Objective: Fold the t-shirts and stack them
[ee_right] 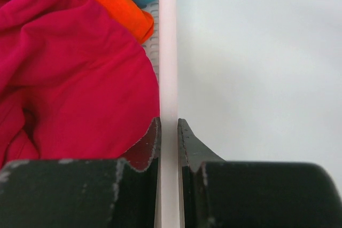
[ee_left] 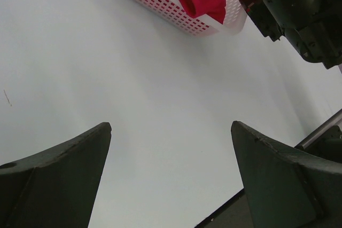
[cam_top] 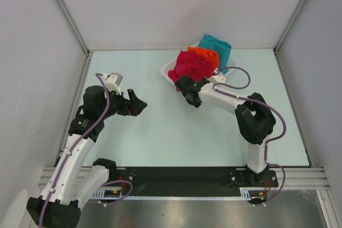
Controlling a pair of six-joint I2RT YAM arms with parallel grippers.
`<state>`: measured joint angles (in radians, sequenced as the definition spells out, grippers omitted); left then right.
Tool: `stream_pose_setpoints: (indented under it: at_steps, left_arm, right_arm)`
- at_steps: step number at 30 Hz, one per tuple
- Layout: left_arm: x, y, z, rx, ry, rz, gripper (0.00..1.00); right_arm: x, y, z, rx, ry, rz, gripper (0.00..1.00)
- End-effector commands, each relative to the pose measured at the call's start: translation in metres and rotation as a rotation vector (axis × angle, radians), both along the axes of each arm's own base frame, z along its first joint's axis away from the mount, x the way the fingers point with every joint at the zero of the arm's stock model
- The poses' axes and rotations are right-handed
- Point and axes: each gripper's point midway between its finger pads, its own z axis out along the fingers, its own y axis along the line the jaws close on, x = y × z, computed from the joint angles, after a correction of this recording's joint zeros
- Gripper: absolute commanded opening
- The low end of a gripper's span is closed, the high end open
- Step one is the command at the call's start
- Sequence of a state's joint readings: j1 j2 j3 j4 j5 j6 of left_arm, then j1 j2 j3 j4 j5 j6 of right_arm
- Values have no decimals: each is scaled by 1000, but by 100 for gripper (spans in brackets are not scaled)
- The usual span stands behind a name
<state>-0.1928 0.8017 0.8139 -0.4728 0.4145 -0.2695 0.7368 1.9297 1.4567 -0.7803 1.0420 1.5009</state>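
Clamping the basket (ee_left: 160, 4) rim rather than cloth, the right gripper (ee_right: 168, 132) could tip or drag it if pulled, spilling the t-shirts (cam_top: 195, 63) heaped inside, back middle; crimson shirt (ee_right: 69, 78) overhangs the rim; left gripper (ee_left: 171, 126) spread wide, near left.

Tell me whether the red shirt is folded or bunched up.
Bunched up: the red shirt lies crumpled in the white basket, unfolded.

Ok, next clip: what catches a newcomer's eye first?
The bright heap of t-shirts, crimson, orange and teal, in the white basket at the back middle of the table. Then the right gripper pinched on the basket's rim, while the left gripper hangs wide open left of it.
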Motion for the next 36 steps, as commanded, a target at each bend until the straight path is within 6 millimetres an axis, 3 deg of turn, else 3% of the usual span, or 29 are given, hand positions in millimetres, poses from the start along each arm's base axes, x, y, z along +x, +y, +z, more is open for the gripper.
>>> stream_pose_setpoints:
  at_steps: [1,12,21,27,33,36]
  left_arm:
    - [0,-2,11,-17,-50,-20,100]
    - [-1,-6,13,-43,-47,-40,100]
    - [-4,-7,17,-47,-58,-44,100]
    - [-3,-9,19,-55,-57,-53,99]
    - [-4,-7,21,-45,-61,-52,100]
    - [-4,-8,21,-47,-57,-52,100]
  right_arm:
    - [-30,-61,15,-147,3,-139,0]
    - [-58,-119,32,-193,-29,-314,0]
    - [-73,-153,6,-74,21,-373,0]
    - [-56,-169,-1,-34,21,-396,0]
    - [-43,-197,-32,74,66,-417,0]
    - [-38,-203,-34,101,62,-419,0]
